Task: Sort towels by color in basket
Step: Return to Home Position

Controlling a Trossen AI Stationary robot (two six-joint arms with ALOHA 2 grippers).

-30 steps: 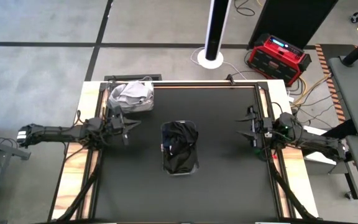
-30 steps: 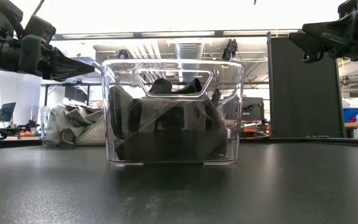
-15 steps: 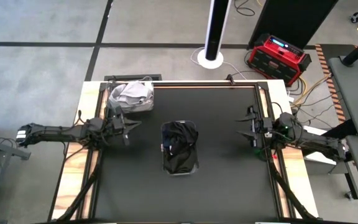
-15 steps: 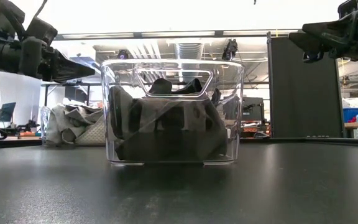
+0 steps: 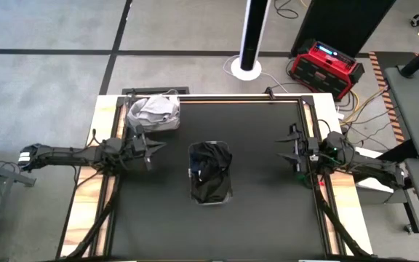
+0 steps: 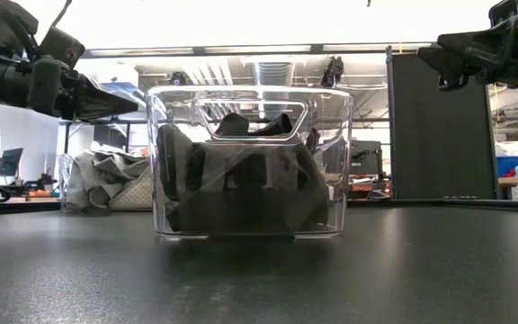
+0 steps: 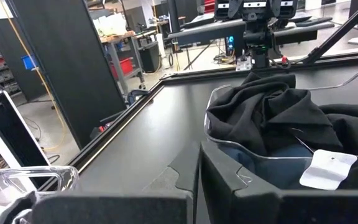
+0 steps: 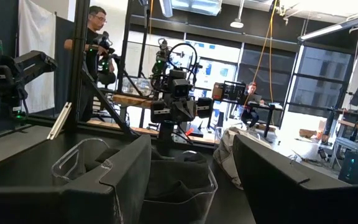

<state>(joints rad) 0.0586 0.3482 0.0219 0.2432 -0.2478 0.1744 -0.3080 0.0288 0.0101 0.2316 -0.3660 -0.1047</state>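
A clear plastic basket stands at the table's middle, filled with black towels; a white tag lies on them. Light grey towels are heaped in a second clear basket at the far left corner. My left gripper hangs shut in the air left of the middle basket, pointing at it. Over the table's right edge my right gripper stands open and holds nothing.
The black mat lies bare around the middle basket. Beyond the far edge stand a red box and a white pole base. In the room behind, one person stands and another sits.
My left gripper has sunk a little, still shut and pointing at the middle basket. The towels and baskets have kept their places.
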